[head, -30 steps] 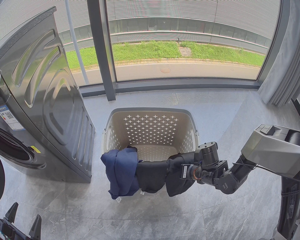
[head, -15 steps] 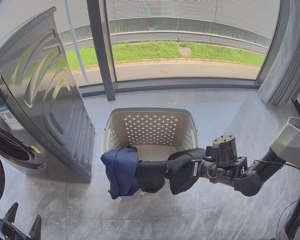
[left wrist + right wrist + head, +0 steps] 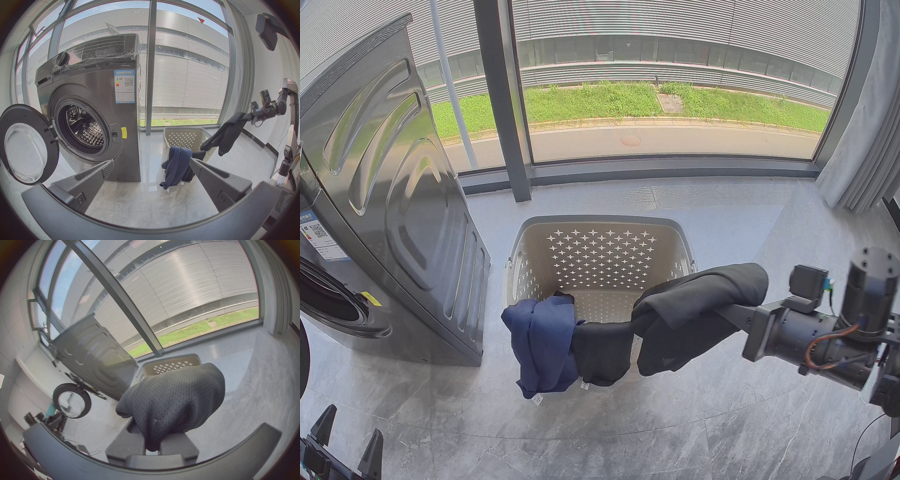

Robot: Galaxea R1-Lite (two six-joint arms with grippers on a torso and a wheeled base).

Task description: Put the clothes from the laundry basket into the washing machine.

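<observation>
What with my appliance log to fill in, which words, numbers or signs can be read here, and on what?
Nothing reads clearly enough to quote.
Blue-and-white sticker on the washing machine front: coloured bars and a square code, print too small.
Yellow sticker beside its door opening: too small.
White tag on the navy garment: blurred.
Red triangle on the window glass: a mark, no lettering.
</observation>
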